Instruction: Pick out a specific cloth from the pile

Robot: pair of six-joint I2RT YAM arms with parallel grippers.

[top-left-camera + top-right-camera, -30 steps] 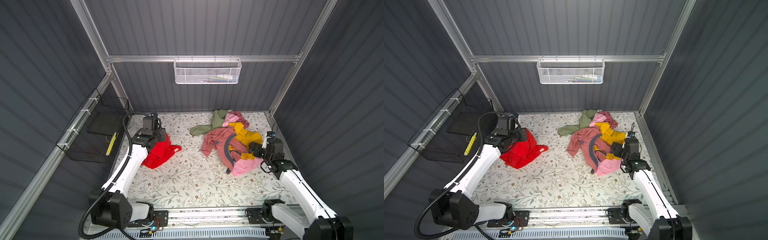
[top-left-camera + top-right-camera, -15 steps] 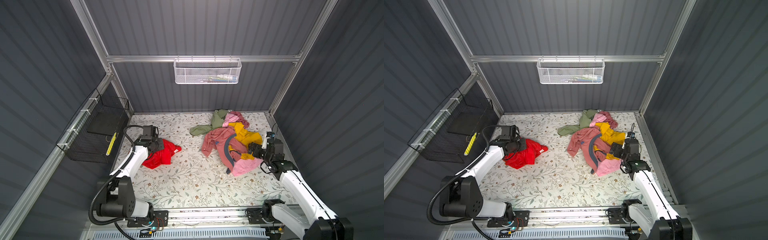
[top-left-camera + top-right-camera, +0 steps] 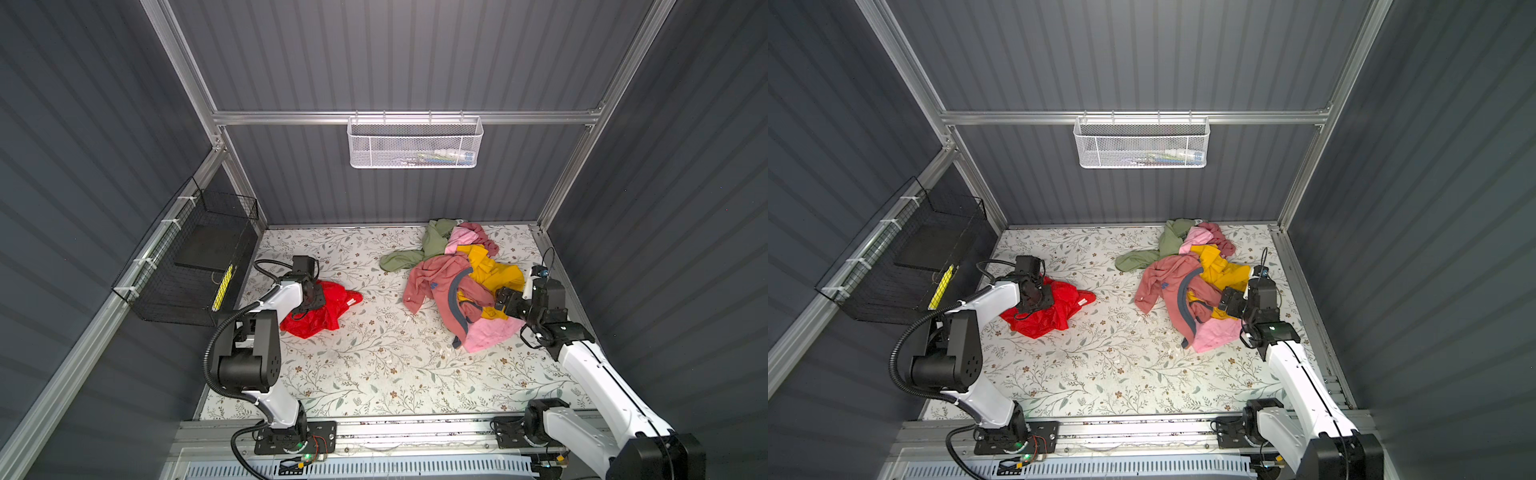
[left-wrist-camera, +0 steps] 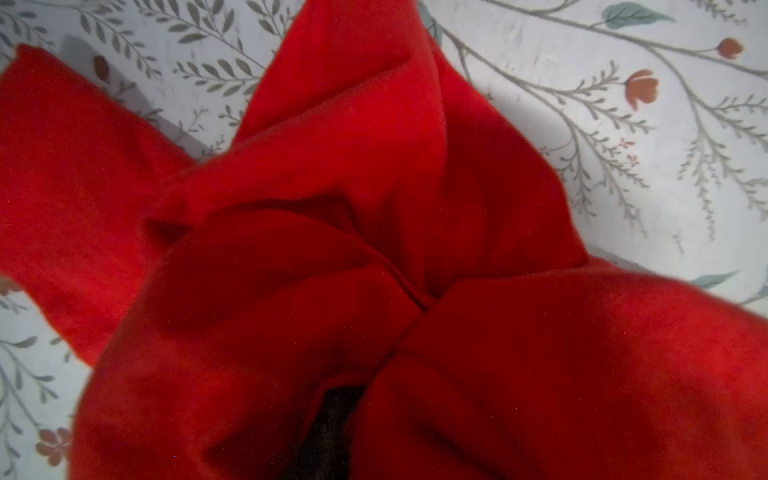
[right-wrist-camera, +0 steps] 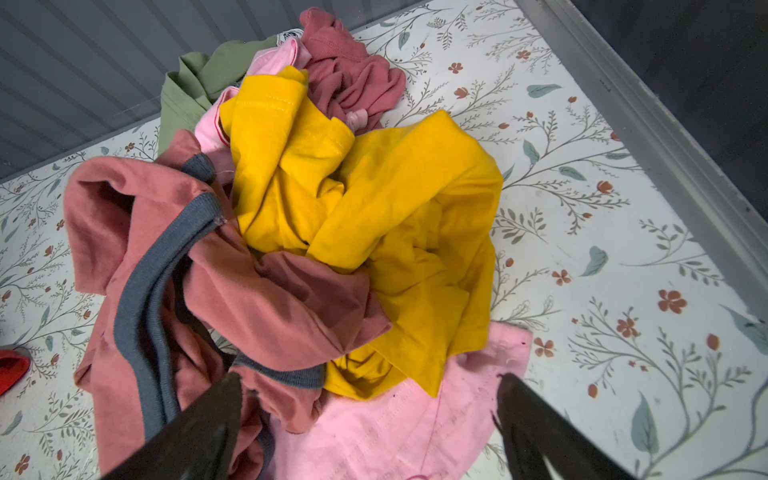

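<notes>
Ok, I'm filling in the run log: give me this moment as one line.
red cloth: lying apart from pile | left tool: on red cloth, grip unclear | right tool: open, over pile edge

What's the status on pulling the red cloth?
Left tool on red cloth, grip hidden. Right tool open at pile edge. Cloth apart from pile, nothing in the way.

Showing bright red all over the cloth (image 3: 332, 311), set against a white table cover (image 3: 374, 365) printed with grey-green sprigs and small rust flowers, under dark grey walls (image 3: 124, 124). Mixing in the pile (image 3: 469, 291) a dusty-pink garment (image 3: 424, 276) trimmed in grey-blue, a yellow garment (image 3: 494, 272), a light pink cloth (image 3: 486, 336) and an olive green garment (image 3: 434, 243).
</notes>
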